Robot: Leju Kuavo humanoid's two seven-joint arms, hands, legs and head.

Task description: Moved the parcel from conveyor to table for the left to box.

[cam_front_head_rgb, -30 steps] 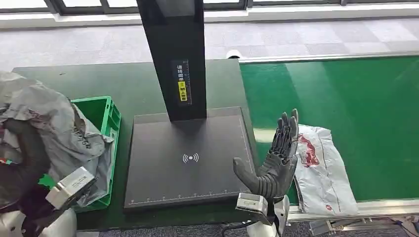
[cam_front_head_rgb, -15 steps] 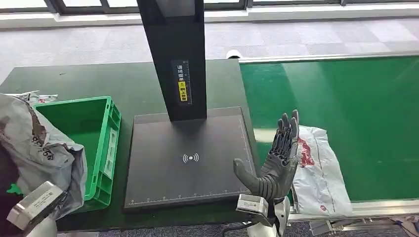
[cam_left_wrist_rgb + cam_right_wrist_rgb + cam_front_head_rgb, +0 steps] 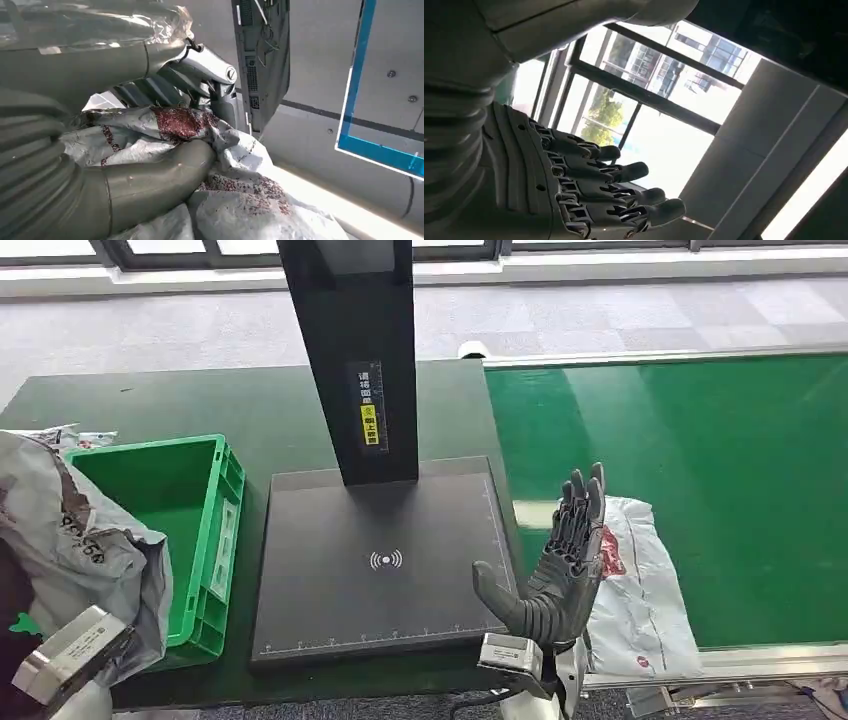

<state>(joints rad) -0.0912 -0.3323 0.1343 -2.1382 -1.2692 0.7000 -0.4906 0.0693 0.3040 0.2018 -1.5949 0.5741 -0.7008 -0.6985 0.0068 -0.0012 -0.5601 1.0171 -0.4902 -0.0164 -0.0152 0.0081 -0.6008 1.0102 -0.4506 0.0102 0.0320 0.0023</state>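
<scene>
My left hand [image 3: 125,190] grips a crumpled grey parcel [image 3: 75,540] with red print [image 3: 235,200], held up at the far left, beside the green crate [image 3: 218,530] and near the table's front edge. My right hand [image 3: 562,562] stands upright and open, fingers straight and pointing up [image 3: 594,195], at the seam between the black scanner plate [image 3: 380,560] and the green conveyor belt [image 3: 700,440]. A white parcel [image 3: 645,595] with a red mark lies flat on the belt, just right of that hand and partly behind it.
A tall black column [image 3: 350,350] rises from the back of the scanner plate. The green crate stands on the dark table [image 3: 200,400] left of the plate. The conveyor has a metal front rail [image 3: 760,662].
My left arm has carried the grey parcel leftward, off the crate, then stopped. The white parcel has slid slightly left on the belt. My right hand has stayed still.
</scene>
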